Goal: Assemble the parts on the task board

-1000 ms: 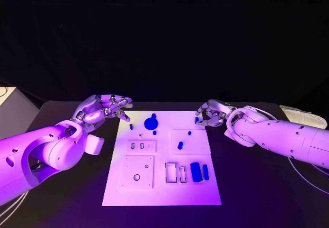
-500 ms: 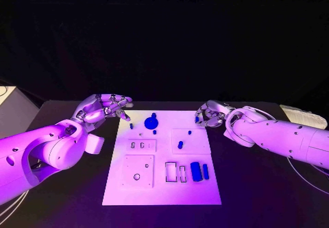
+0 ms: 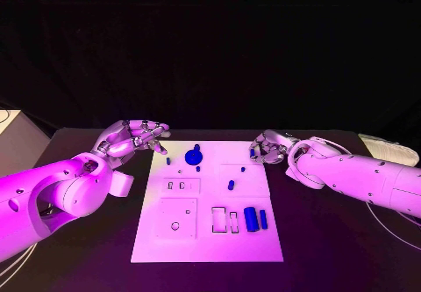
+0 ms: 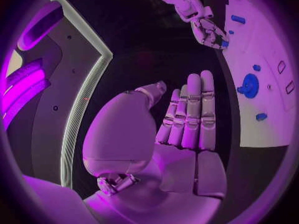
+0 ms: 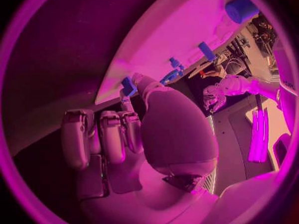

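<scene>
The white task board [image 3: 206, 243] lies in the middle of the black table. On it are a blue disc with a knob [image 3: 193, 157], small blue pegs [image 3: 168, 162], a short blue piece [image 3: 230, 185] and two blue bars [image 3: 256, 219] beside empty slots [image 3: 218, 220]. My right hand [image 3: 270, 146] hovers at the board's far right corner. Between thumb and fingertip it pinches a small blue part [image 5: 129, 86], which the head view shows as the blue part [image 3: 255, 152]. My left hand [image 3: 131, 139] stays off the far left corner, fingers partly open, holding nothing.
A white box [image 3: 9, 131] stands at the table's left edge, and a pale object [image 3: 386, 148] lies at the far right. Bare black table [image 3: 333, 243] runs along both sides of the board and in front of it.
The right hand with its small blue part has shifted very slightly at the board's far right corner. The left hand has stayed where it was.
</scene>
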You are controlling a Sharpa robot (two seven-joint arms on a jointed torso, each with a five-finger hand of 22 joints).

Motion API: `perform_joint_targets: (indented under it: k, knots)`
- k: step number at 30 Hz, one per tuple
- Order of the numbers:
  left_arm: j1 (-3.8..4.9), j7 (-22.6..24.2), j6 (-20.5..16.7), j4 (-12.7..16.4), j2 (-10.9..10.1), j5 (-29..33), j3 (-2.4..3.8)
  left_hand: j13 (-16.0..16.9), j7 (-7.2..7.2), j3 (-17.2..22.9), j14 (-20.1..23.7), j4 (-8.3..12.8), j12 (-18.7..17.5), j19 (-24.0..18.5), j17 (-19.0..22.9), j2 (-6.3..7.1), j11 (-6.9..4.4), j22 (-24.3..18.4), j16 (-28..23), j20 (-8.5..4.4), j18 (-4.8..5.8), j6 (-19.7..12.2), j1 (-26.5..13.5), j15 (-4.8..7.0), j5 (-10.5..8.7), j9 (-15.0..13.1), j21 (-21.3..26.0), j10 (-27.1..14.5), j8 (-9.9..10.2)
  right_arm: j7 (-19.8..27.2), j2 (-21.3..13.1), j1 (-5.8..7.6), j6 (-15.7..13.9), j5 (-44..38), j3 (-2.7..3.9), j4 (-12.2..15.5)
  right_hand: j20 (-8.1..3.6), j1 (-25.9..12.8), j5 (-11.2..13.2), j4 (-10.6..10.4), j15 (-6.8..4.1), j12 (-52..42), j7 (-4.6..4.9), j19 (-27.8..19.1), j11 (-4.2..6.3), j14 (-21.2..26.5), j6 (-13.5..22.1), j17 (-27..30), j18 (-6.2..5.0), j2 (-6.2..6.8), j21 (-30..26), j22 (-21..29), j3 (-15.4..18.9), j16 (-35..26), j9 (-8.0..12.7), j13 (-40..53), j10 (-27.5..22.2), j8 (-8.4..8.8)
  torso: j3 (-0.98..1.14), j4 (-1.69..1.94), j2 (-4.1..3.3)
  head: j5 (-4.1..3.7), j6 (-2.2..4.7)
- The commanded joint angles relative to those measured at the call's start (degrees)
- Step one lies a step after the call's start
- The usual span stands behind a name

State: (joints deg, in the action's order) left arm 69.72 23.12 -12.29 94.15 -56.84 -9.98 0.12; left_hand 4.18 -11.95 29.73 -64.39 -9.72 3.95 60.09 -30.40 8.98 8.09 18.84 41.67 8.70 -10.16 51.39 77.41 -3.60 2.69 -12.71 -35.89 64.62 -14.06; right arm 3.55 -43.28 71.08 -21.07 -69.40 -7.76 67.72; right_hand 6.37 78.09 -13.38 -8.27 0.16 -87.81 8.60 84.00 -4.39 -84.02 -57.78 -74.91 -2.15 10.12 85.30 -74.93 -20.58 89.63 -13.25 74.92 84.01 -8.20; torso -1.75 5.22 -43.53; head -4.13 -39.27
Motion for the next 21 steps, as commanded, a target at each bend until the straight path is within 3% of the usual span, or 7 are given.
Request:
perform_joint_targets:
  k: [1, 6, 15, 21]
  knots:
    - [0.04, 0.3, 0.9, 0.1, 0.0, -0.2, 0.04, 0.1, -0.33, -0.1, 0.5, 0.1, -0.2, -0.5, -0.1, 0.01, 0.07, 0.1, 0.3, 0.02, -0.08, -0.1, -0.5, -0.10, 0.11, -0.1, -0.3, -0.4, 0.3, 0.8, 0.1, -0.11, -0.1, -0.3, -0.01, 0.0, -0.71, 0.0, 0.9, 0.1, -0.62, -0.4, -0.34, 3.2, 0.80, -5.9, -1.1, -14.8, 0.79, -1.09, 0.3, -10.7, -1.5, 0.3, -0.2, 12.8, 4.2, -0.72, 0.02, 0.00, -0.02, 0.06, -0.07]
    - [0.04, 0.3, 0.9, 0.1, 0.0, -0.2, 0.04, 0.1, -0.33, -0.1, 0.5, 0.1, -0.2, -0.5, -0.1, 0.01, 0.07, 0.1, 0.3, 0.02, -0.08, -0.1, -0.5, -0.10, 0.11, -0.1, -0.3, -0.4, 0.3, 0.9, 0.0, -0.16, -2.1, 0.0, -0.01, 0.0, -1.29, -0.3, 1.4, 0.4, -1.25, -0.6, -1.15, 3.5, 1.53, -5.9, -2.7, -15.0, 0.88, -2.53, 0.6, -11.0, -4.2, 0.3, -0.6, 13.1, 4.5, -2.02, -0.01, 0.01, 0.01, 0.05, -0.13]
    - [0.04, 0.3, 0.9, 0.0, 0.0, -0.2, 0.04, 0.1, -0.33, -0.1, 0.5, 0.1, -0.2, -0.5, -0.1, 0.01, 0.07, 0.1, 0.3, 0.02, -0.08, -0.1, -0.5, -0.10, 0.11, -0.1, -0.3, -0.4, 0.3, 0.2, -0.1, -0.18, -5.6, 0.1, -0.01, 0.4, -1.70, -0.5, 1.4, 1.2, -1.65, -1.0, -1.61, 3.7, 1.98, -6.0, -3.1, -15.1, 1.01, -3.24, 1.0, -11.4, -6.4, 0.4, -1.1, 13.5, 4.9, -3.03, 0.03, -0.13, 0.02, 0.27, -0.16]
    - [0.04, 0.3, 0.9, 0.0, 0.0, -0.2, 0.03, 0.1, -0.33, -0.1, 0.5, 0.1, -0.2, -0.5, -0.1, 0.01, 0.07, 0.1, 0.3, 0.02, -0.08, -0.1, -0.5, -0.10, 0.11, -0.1, -0.3, -0.4, 0.3, -1.3, -0.7, -0.07, -7.3, 0.8, 0.05, 2.8, -1.77, -0.7, 1.5, 1.4, -1.71, -1.1, -1.69, 3.8, 2.06, -6.0, -3.2, -15.1, 1.02, -3.25, 1.0, -11.5, -6.7, 0.4, -1.2, 13.7, 5.0, -3.27, 0.01, -0.21, 0.05, 0.38, -0.05]
